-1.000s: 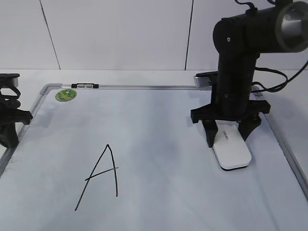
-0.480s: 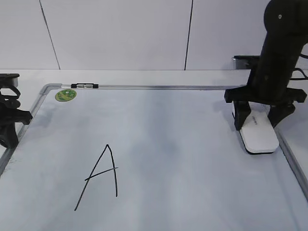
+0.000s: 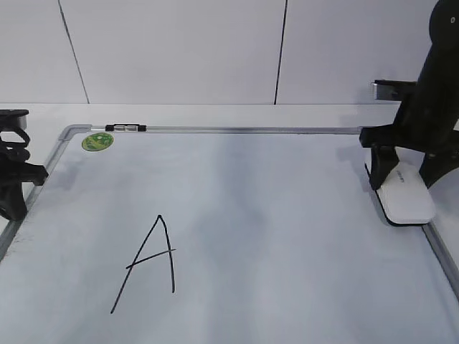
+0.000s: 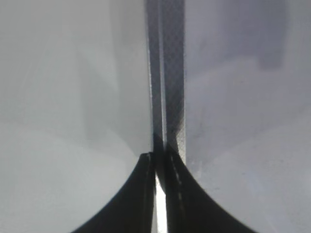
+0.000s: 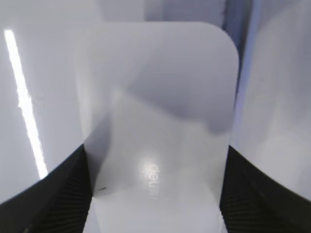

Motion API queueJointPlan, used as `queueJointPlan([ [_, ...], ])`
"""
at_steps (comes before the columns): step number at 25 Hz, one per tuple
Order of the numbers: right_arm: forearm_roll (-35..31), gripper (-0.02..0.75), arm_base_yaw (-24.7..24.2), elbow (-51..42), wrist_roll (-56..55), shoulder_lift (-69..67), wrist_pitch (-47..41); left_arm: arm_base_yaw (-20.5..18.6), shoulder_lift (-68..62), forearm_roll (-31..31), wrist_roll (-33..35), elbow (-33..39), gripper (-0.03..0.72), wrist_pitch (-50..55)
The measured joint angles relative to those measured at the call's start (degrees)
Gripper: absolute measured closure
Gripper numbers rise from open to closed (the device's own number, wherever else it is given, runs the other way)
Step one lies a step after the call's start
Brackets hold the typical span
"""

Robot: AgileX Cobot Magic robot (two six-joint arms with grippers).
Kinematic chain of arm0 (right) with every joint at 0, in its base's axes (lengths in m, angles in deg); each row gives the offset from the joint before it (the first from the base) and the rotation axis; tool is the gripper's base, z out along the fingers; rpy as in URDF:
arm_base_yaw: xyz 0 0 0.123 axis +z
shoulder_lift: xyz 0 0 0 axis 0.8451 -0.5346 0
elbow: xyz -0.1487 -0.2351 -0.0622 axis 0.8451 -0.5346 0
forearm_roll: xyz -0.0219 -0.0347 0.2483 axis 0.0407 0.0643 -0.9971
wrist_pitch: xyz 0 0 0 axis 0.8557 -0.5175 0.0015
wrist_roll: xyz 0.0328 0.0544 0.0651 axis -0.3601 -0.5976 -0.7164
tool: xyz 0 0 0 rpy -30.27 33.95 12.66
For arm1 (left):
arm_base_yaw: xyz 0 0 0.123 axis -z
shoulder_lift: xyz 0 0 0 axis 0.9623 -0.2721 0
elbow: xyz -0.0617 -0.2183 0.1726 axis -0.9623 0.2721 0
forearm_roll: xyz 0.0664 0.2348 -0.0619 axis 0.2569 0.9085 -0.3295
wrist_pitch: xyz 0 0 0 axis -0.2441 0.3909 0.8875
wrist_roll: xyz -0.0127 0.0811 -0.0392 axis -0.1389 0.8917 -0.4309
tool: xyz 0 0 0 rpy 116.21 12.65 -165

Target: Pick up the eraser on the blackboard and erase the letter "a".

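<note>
Right hand grips eraser against blackboard right edge.

board middle open | right tool – eraser at right frame | left edge maybe blocked – left tool

Both arms are made of matte black plastic. The right gripper is formed by two thick angular fingers under a flat crossbar. A smooth surface is seen on the left gripper.
</note>
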Motion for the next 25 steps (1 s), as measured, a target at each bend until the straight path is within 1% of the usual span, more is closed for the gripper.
queueJointPlan([
  [5, -0.7, 0.197, -0.4, -1.1, 1.5, 0.4, 0.0, 0.0, 0.0, 0.2, 0.0, 0.0, 0.671, 0.0],
  [11, -1.5, 0.197, -0.4, -9.6, 3.3, 4.8, 0.1, 0.0, 0.0, 0.2, 0.0, 0.0, 0.671, 0.1],
  [14, -1.5, 0.197, -0.4, -11.8, 3.5, 5.9, 0.6, 0.0, 0.0, 0.2, 0.0, 0.0, 0.671, 0.1],
  [20, -1.6, 0.197, -0.4, -12.0, 3.7, 6.0, 5.6, 0.0, 0.0, 0.0, 0.0, 0.0, 0.671, 0.1],
  [25, -1.6, 0.197, -0.4, -12.0, 3.6, 6.0, 7.0, 0.0, 0.0, 0.0, 0.0, 0.0, 0.671, 0.2],
])
